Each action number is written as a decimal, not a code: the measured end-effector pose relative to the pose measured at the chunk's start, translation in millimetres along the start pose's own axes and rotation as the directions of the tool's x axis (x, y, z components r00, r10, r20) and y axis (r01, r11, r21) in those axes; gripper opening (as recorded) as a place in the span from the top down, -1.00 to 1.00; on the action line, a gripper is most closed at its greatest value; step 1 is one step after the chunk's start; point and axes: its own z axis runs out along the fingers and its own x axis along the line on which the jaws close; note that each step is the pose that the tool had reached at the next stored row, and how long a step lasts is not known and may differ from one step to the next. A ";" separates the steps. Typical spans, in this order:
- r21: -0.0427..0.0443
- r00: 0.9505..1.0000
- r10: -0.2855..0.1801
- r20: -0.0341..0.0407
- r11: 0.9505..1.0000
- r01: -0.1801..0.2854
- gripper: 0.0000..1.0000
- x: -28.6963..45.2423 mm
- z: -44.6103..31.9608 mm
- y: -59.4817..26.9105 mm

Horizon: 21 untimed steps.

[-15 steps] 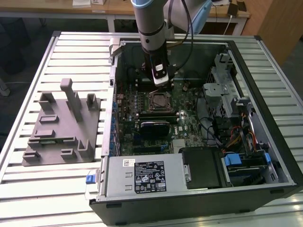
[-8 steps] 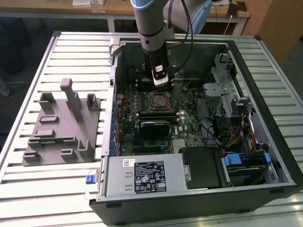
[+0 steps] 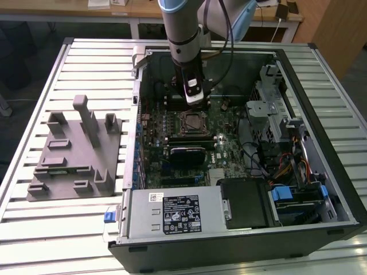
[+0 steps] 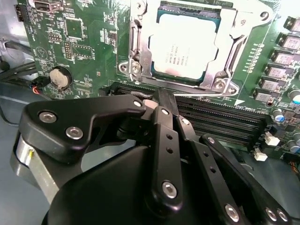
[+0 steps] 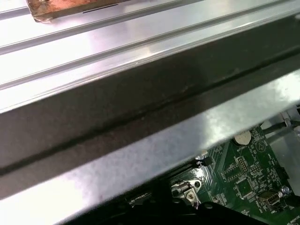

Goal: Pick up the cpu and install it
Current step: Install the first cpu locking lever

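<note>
The cpu (image 4: 183,47) lies flat inside the metal socket frame (image 4: 233,33), upper middle of the second wrist view. It's square, no long axis, edges a touch skewed, pale silver top facing up. The gripper (image 4: 162,97) hovers just below it in the frame, jaws together, empty.

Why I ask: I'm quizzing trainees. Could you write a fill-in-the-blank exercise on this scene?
The small square cpu with a pale silver top lies in the metal-framed ___ on the green motherboard.
The grey plastic fixture block stands on the slatted metal table, at the exterior view's ___ of the black computer case.
The black tool hangs over the ___, near the cpu.
Missing words: socket; left; motherboard.
</note>
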 end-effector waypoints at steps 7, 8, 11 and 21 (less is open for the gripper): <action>-0.004 1.000 -0.001 0.009 1.000 0.001 0.79 0.7 2.9 -0.1; -0.004 1.000 -0.001 0.009 1.000 0.001 0.79 0.8 3.1 0.0; -0.004 1.000 -0.002 0.010 1.000 0.002 0.79 1.1 3.8 0.1; -0.006 1.000 -0.003 0.012 1.000 0.003 0.79 2.8 6.2 0.2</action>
